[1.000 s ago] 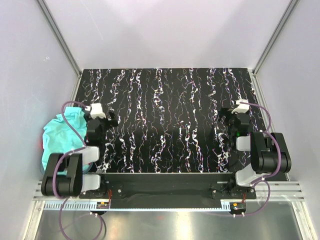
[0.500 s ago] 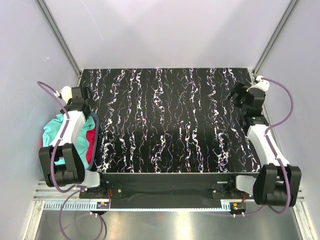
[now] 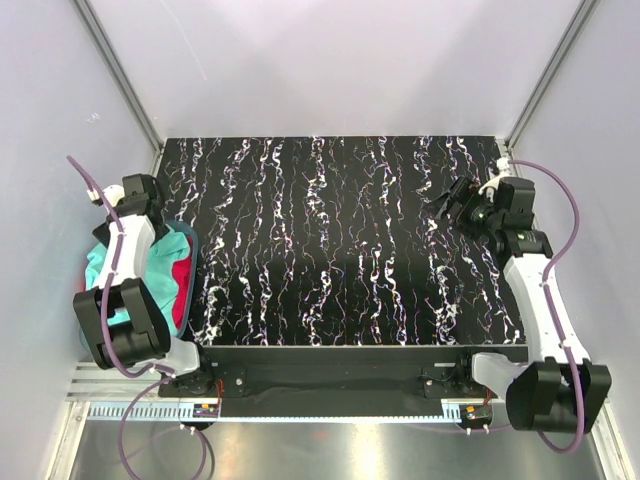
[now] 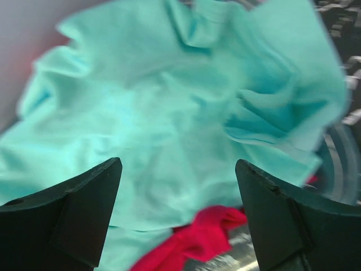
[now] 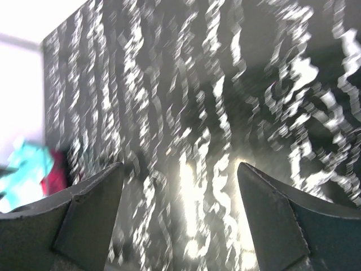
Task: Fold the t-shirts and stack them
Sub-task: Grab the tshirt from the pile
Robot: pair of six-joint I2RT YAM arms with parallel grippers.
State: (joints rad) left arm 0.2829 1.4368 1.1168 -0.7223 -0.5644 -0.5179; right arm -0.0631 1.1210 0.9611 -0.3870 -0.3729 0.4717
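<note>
Shirts [image 3: 100, 272] are heaped in the tub [image 4: 341, 169], teal shirt [image 4: 152, 113] over red shirt [image 4: 197, 240], left of the table [image 3: 330, 250]. Both may be pinched together by the spread left gripper [image 4: 177, 164]; farther off, the right gripper [image 5: 179, 166] is spread, empty.

Soft, even overhead light keeps the top view bright and sharp, with only faint shadows on the black white-veined tabletop [image 3: 330, 240], while the right wrist view is smeared by motion blur and a central glare patch, and the left wrist view renders the crumpled mint-teal cloth shirt [image 4: 169, 113] slightly soft.
</note>
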